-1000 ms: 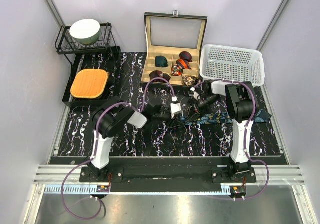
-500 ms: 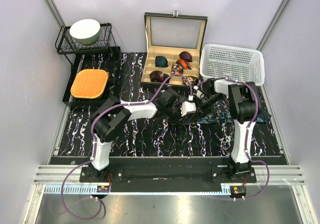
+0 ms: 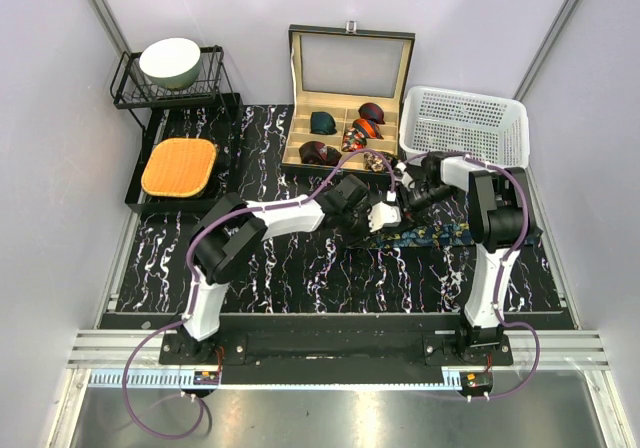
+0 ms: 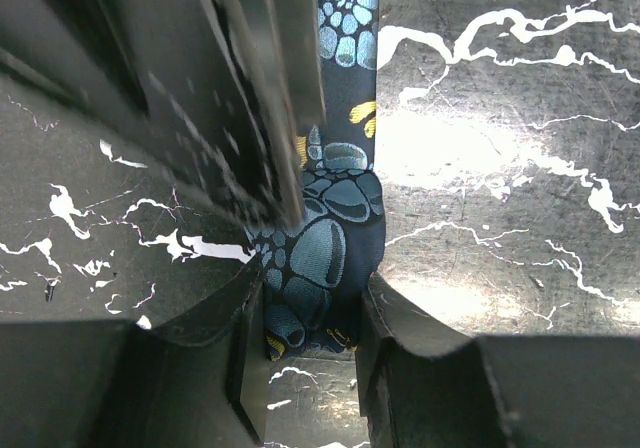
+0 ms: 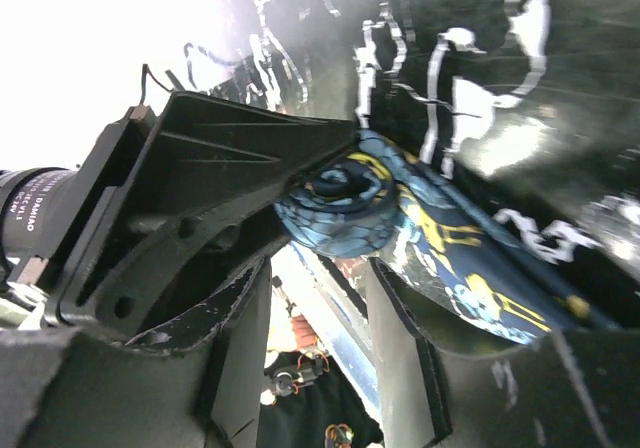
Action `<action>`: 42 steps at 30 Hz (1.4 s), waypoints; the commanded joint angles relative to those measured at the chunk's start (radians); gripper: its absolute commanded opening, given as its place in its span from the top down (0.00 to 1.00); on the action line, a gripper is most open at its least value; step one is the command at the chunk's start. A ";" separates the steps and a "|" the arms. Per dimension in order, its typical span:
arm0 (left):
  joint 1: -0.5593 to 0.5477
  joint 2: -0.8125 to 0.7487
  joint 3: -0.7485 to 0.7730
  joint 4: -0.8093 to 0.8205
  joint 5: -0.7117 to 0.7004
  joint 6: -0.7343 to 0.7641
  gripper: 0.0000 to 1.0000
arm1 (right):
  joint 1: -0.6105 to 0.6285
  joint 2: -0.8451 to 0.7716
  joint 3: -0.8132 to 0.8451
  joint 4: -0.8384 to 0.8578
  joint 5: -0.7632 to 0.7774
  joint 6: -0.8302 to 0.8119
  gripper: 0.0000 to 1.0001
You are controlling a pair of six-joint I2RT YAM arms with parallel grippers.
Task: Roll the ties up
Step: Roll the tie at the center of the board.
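A dark navy tie with a teal-and-gold pattern (image 3: 440, 234) lies as a strip along the black marbled table, its left end rolled into a small coil (image 5: 345, 203). My left gripper (image 3: 378, 215) is shut on that coil (image 4: 315, 278), which sits squeezed between both fingers. My right gripper (image 3: 403, 204) faces it from the right and nearly touches it tip to tip. In the right wrist view the right gripper (image 5: 318, 268) stands open just below the coil, with nothing between its fingers. Other coiled ties, one green (image 3: 322, 122) and one maroon (image 3: 313, 151), sit in the box.
An open wooden tie box (image 3: 350, 78) stands at the back centre. A white basket (image 3: 463, 126) is to its right. At back left are a black rack with a bowl (image 3: 172, 61) and an orange cushion (image 3: 179, 166).
My right gripper has opened and let go of the tie's coil. My left arm has reached further right, holding the coil as it went.
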 commanded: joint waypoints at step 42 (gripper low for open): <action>0.095 0.060 -0.368 0.922 0.321 -0.225 0.22 | 0.018 0.163 0.033 0.015 0.233 -0.092 1.00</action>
